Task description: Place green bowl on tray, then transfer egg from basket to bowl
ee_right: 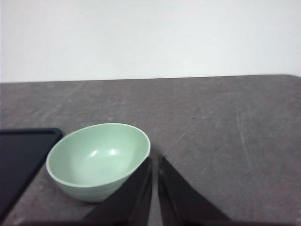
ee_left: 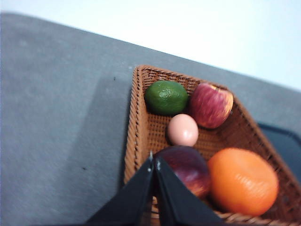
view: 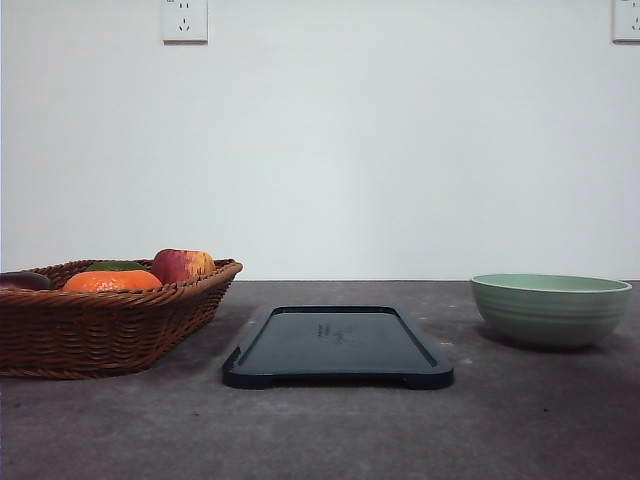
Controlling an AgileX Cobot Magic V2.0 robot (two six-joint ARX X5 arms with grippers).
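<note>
I stand before a dark grey table (view: 330,430) with a matt, slightly speckled surface that carries faint pale scratches, and behind it rises a plain white wall (view: 400,150) with two white power sockets (view: 185,20) high up, one toward each side. In the middle of the table lies the flat dark blue-black rectangular tray (view: 338,345) with rounded corners and a low rim, and it carries nothing. On my left side sits the wide, shallow brown woven wicker basket (view: 100,320), near the tray but apart from it. Inside it I see a small pale pink egg (ee_left: 183,130) in the middle, with a dark green lime (ee_left: 166,97) and a red apple (ee_left: 211,105) just beside it, and a round orange mandarin (ee_left: 243,181) and a dark purple glossy fruit (ee_left: 188,169) closer to my left gripper (ee_left: 154,162). The black fingers (ee_left: 136,193) of this gripper are pressed together at the tips and hold nothing; they are short of the basket, on its near side. On my right side the pale sage-green round bowl (view: 550,308) with faint horizontal ridges stands upright on the bare table, well apart from the tray and empty. My right gripper (ee_right: 155,162) is well back from this bowl, on its near side, its dark fingers (ee_right: 181,197) almost closed with a thin gap between them, pinching nothing.
</note>
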